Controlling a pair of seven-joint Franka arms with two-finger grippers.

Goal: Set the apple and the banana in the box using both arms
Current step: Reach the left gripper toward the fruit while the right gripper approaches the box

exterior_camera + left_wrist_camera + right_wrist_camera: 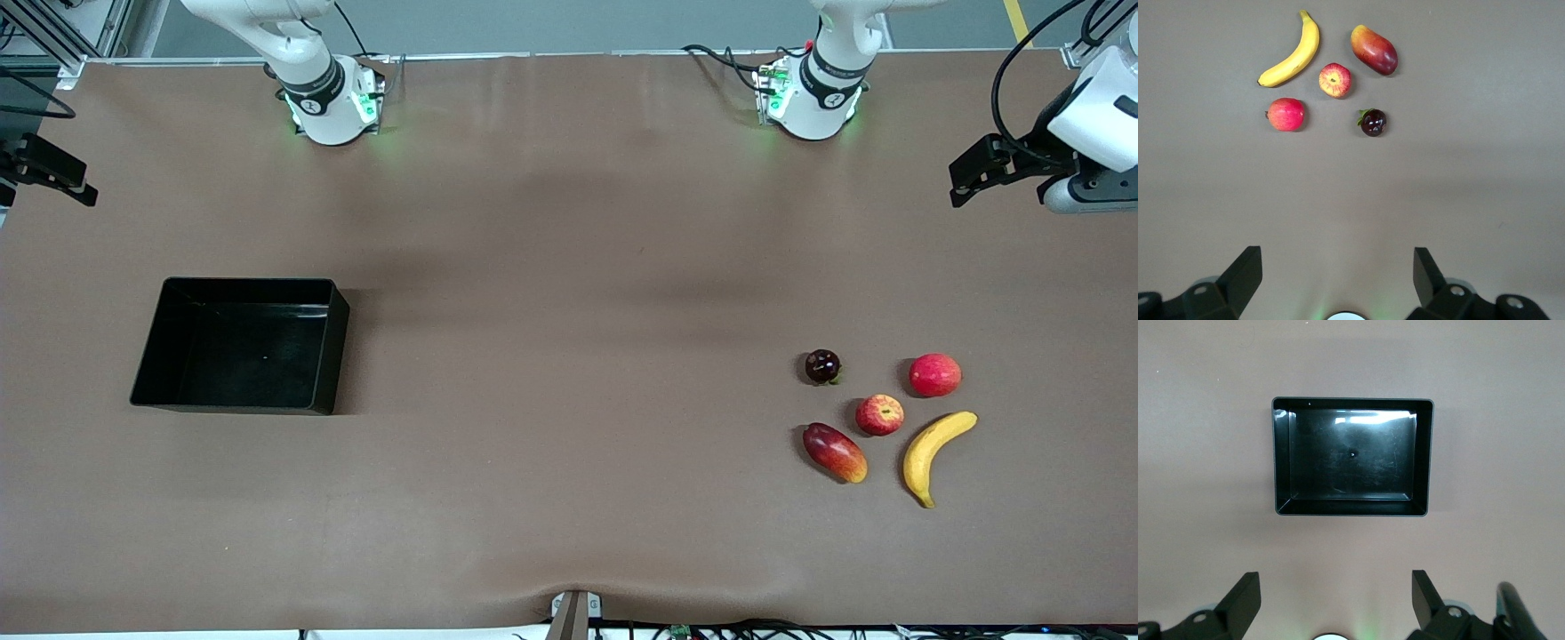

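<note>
Both arms are waiting high above the table, and nothing is being gripped. The left gripper (pixel 1337 280) is hovering with its fingers spread wide over bare brown table (pixel 569 356) at the left arm's end, and the whole fruit cluster is lying out ahead of it, well apart from the fingertips. The apple (pixel 880 414) is sitting in the middle of that cluster, stem dimple showing in the left wrist view (pixel 1335 80). The banana (pixel 935 453) is lying just beside it, toward the left arm's end of the table and nearer the front camera. A pinkish-red round fruit (pixel 934 374) and a dark plum-like fruit (pixel 822 366) are resting farther from the camera than the apple, with a red-orange mango (pixel 834 452) lying nearer.

Over at the right arm's end, the right gripper (pixel 1337 600) is hanging with fingers wide too, and the black box (pixel 1351 459) is lying ahead of it, well apart from its fingertips and holding nothing (pixel 240 345).
</note>
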